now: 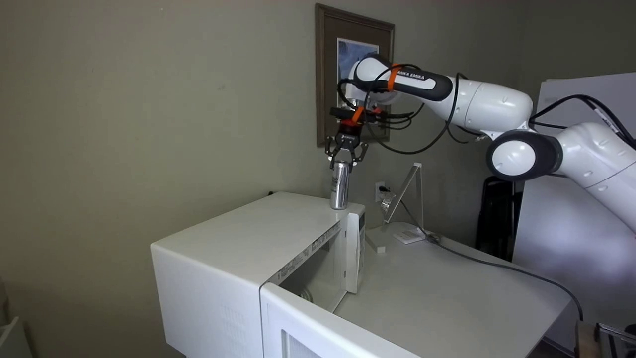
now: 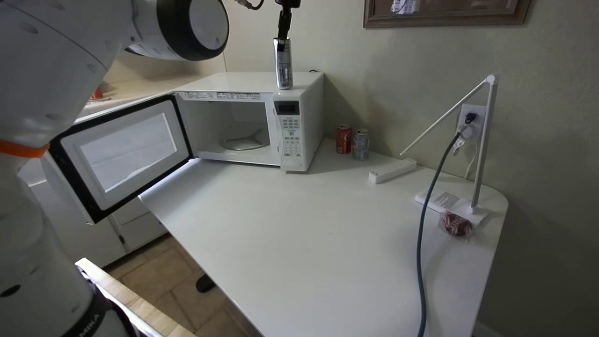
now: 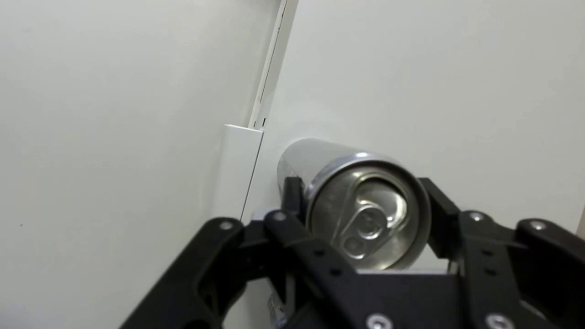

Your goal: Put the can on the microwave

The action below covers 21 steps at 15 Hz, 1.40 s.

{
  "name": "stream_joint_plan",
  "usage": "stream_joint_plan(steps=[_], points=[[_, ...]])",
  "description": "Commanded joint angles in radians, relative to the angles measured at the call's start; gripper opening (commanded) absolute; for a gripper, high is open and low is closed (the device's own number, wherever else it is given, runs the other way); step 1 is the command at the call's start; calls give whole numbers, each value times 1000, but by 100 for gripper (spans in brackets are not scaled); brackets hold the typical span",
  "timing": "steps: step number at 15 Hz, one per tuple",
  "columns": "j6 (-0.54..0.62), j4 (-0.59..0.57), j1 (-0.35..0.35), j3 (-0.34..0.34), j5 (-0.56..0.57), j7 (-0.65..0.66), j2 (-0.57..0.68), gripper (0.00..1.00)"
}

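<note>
The silvery can (image 1: 340, 186) stands upright with its base at the top of the white microwave (image 1: 238, 233), near the front corner above the control panel. It shows the same way in an exterior view (image 2: 283, 68), where the microwave (image 2: 303, 126) has its door open. I cannot tell for sure whether the base touches the top or hovers just above it. My gripper (image 1: 343, 166) points down with its fingers on both sides of the can's upper end. In the wrist view the black fingers (image 3: 361, 201) lie against the can's rim (image 3: 365, 224), and the opened lid faces me.
The open microwave door (image 2: 126, 154) swings out at the front. A red can (image 2: 343, 139) and another silver can (image 2: 361, 145) stand beside the microwave. A white power strip (image 2: 392, 172), a slanted lamp stand (image 2: 483, 140) and a cable (image 2: 420, 252) are on the counter (image 2: 304, 234).
</note>
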<state>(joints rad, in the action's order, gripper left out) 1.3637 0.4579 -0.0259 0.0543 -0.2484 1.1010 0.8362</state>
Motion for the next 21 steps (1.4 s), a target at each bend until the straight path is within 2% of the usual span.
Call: stream_joint_plan(steps=[1,2,3,4,11,15,21], points=[[-21,-24,-1,8,-4,30,14,69],[-17,-18,-1,7,-4,30,10,84],[-16,-16,0,7,-2,29,10,95],[-15,-16,1,6,-1,28,10,99],[-13,-12,5,18,-7,-13,-2,100],[6,7,14,64,-26,-185,-39,100],[-80,21,57,73,2,-414,-106,100]])
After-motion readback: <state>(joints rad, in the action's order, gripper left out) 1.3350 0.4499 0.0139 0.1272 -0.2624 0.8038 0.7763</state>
